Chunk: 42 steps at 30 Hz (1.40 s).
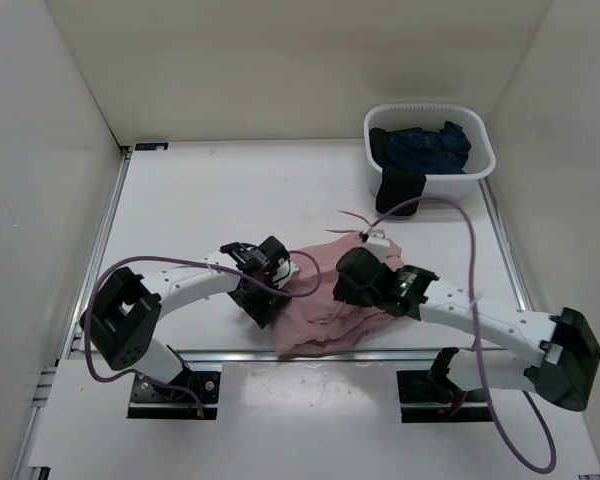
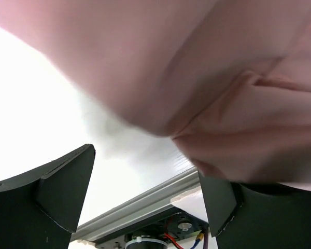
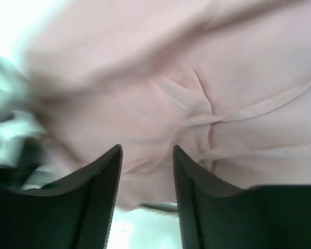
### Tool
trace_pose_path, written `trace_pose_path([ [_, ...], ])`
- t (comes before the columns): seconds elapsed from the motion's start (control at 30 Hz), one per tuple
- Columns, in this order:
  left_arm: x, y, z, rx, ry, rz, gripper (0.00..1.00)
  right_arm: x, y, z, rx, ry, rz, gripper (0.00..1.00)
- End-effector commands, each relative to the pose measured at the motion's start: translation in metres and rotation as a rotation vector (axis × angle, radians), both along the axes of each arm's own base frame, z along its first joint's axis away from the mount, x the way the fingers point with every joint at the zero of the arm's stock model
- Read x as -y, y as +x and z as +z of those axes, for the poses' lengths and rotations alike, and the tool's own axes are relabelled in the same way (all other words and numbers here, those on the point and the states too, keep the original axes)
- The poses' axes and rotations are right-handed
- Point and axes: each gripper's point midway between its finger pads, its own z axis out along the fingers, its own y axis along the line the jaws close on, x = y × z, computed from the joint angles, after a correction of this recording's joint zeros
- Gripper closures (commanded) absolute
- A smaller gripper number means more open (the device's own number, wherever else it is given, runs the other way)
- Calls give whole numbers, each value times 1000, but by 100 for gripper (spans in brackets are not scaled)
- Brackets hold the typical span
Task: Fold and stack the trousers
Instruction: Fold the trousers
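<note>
My left gripper [image 2: 145, 166] has its jaws spread wide with nothing between them. Through the gap I see bare table [image 2: 36, 93] and the metal rail [image 2: 145, 205] at its near edge. The trousers [image 2: 223, 78] lie just ahead of these jaws as a rumpled pink heap. One fold droops over the tip of the finger [image 2: 249, 218] on the right of the wrist view.

My right gripper [image 3: 146, 150] faces the same heap from the other side. Its jaws stand a narrow gap apart, and I see no cloth pinched in that gap. Creased fabric and a seam fill the view just past the tips.

Well apart from both sets of jaws, at the table's far right, a white basket [image 1: 440, 188] holds a navy garment [image 1: 430, 148]. A black garment [image 1: 398, 188] hangs over its near wall.
</note>
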Motion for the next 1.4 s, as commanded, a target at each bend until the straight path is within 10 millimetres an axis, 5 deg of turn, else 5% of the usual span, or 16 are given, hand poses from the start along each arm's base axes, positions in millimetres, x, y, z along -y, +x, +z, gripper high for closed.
trace_pose_path([
  [0.0,12,23,39,140,-76,9,10,41,9,64,85,-67,-142,50],
  [0.03,11,22,44,139,-75,9,10,52,12,76,106,-75,-186,29],
  [0.07,12,20,48,136,-89,7,10,61,17,85,105,-77,-225,21],
  [0.2,35,24,69,105,-186,-5,10,107,21,70,37,-198,-277,1],
  [0.33,64,48,87,76,-308,15,7,139,42,40,-6,-231,-311,1],
  [0.37,67,54,90,67,-332,27,7,146,40,20,-73,-202,-318,1],
  [0.43,70,76,92,45,-376,73,6,140,53,11,-56,-116,-266,1],
  [0.6,52,116,69,29,-372,189,6,146,43,-33,-104,18,-261,1],
  [0.67,44,117,53,-31,-373,226,6,126,43,-35,-92,148,-194,1],
  [0.77,46,111,37,-105,-377,234,7,118,27,-53,-121,203,-158,11],
  [0.87,50,104,22,-166,-379,235,21,121,11,-72,-169,212,-188,35],
  [0.97,54,110,20,-188,-400,239,47,121,4,-77,-165,229,-191,43],
  [1.1,52,133,30,-145,-427,264,86,118,0,-76,-158,276,-221,73],
  [1.37,33,196,58,24,-429,333,86,93,12,-68,-124,423,-271,87],
])
